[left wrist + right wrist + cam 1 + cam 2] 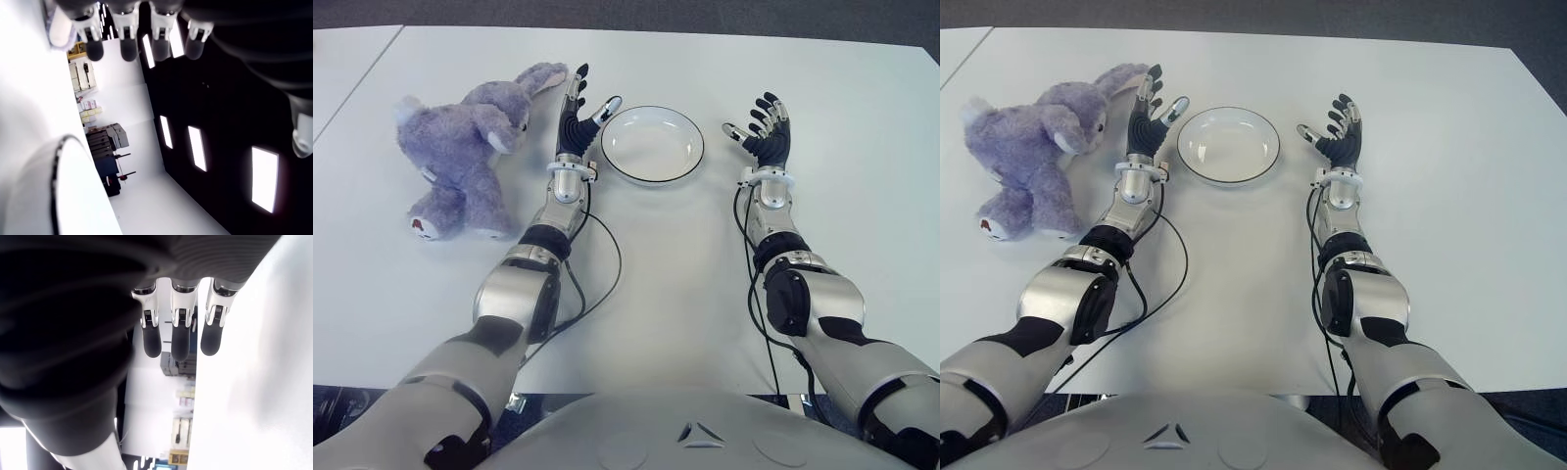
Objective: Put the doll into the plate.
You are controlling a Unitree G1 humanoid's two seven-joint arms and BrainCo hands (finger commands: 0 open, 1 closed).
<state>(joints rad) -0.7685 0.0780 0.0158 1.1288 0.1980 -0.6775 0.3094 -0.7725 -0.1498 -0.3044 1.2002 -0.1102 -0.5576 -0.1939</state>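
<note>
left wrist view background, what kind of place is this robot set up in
Probably an indoor lab or office workroom. The left wrist view shows shelving with boxes, stacked dark crates and ceiling light panels. In front of the robot is a plain white table with only a plush doll and a plate.

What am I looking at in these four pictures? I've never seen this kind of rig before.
This is a humanoid robot with two arms ending in many-fingered hands. The two wide pictures come from a stereo camera on its head, looking down at a white table. The two dark, close pictures come from cameras on its wrists, looking along the fingers.

On the table lie a purple plush rabbit doll, on the robot's left, and an empty white plate in the middle. The left hand shows between doll and plate; the right hand shows on the plate's right. Both hands are open and hold nothing, so the doll is not yet picked up.
</note>
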